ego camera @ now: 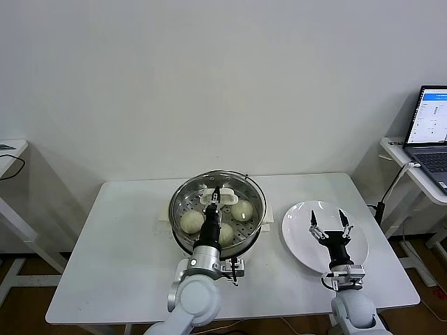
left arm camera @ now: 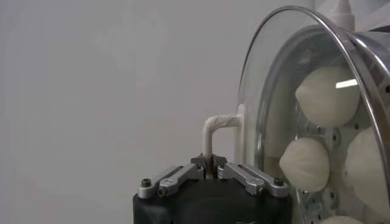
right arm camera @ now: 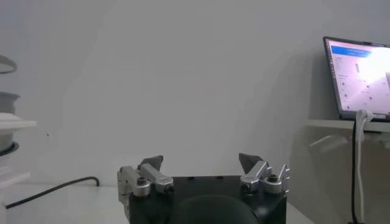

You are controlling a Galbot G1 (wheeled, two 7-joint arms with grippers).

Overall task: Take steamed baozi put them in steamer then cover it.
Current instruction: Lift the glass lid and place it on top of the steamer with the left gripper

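The steamer (ego camera: 180, 236) stands at the table's middle with four baozi showing inside. The clear glass cover (ego camera: 234, 183) lies over its mouth, close to the rim. My left gripper (ego camera: 218, 195) is shut on the cover's white handle (ego camera: 218, 201). In the left wrist view the gripper (left arm camera: 211, 163) pinches the handle (left arm camera: 220, 123), and baozi (left arm camera: 326, 91) show through the glass (left arm camera: 274, 91). My right gripper (ego camera: 328, 225) is open and empty above the white plate (ego camera: 297, 241); it also shows in the right wrist view (right arm camera: 201, 163).
A laptop (ego camera: 431, 129) sits on a side table at the right, with a cable hanging toward the floor. Another small table (ego camera: 10, 150) is at the far left. A white wall is behind the table.
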